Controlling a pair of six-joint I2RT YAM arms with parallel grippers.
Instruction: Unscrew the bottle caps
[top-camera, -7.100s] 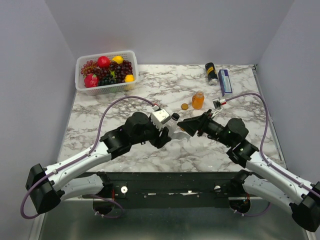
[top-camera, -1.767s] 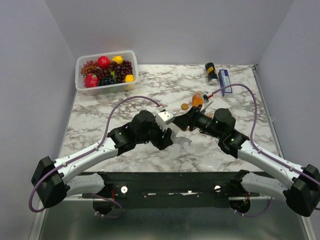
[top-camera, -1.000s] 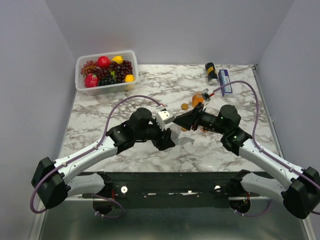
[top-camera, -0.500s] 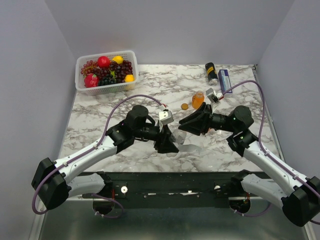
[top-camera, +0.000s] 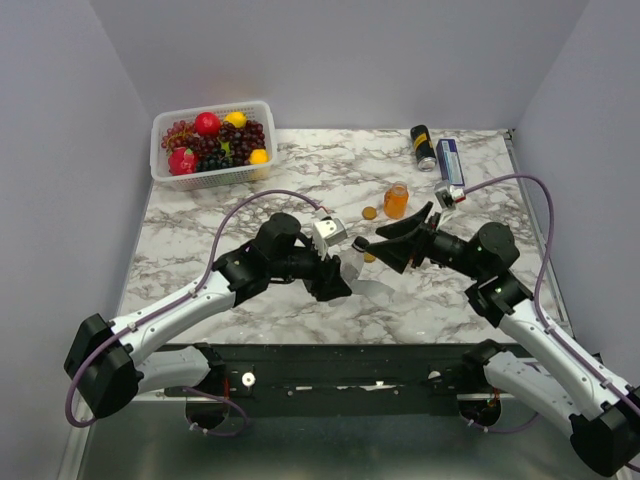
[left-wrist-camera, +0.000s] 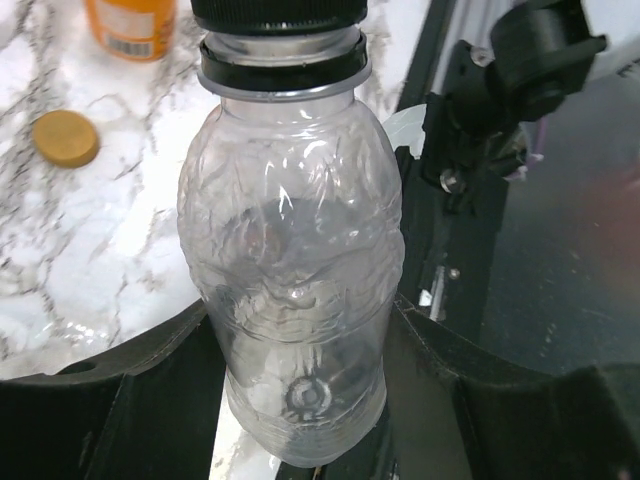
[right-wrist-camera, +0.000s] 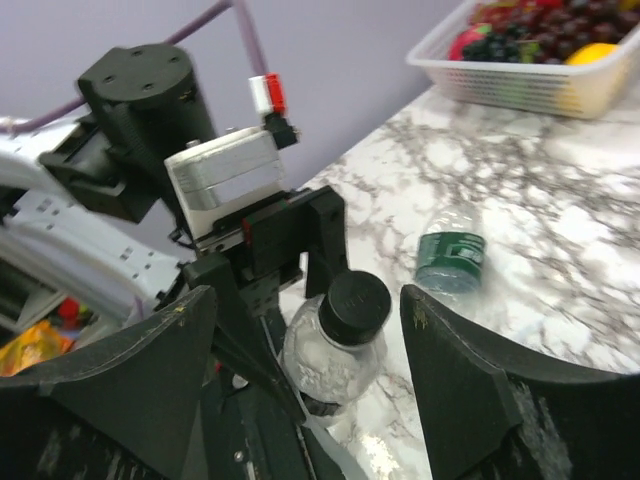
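My left gripper (top-camera: 338, 277) is shut on a clear bottle (top-camera: 351, 268), holding it above the table by its lower body; it also shows in the left wrist view (left-wrist-camera: 290, 270). The bottle's black cap (right-wrist-camera: 358, 307) is on its neck and points at my right gripper (top-camera: 392, 246). That gripper is open, its fingers (right-wrist-camera: 455, 380) standing either side of the cap without touching it. An uncapped orange juice bottle (top-camera: 397, 200) stands behind, with a loose orange cap (top-camera: 370, 212) beside it. Another clear bottle (right-wrist-camera: 450, 258) with a green label lies on the table.
A white basket (top-camera: 160, 172) of fruit stands at the back left. A black can (top-camera: 422, 147) and a blue box (top-camera: 449, 163) lie at the back right. The marble table (top-camera: 250, 190) ends in a black frame at the near edge.
My right gripper has moved up a little, and its jaws now stand wide. The left gripper still holds the clear bottle, shifted slightly.
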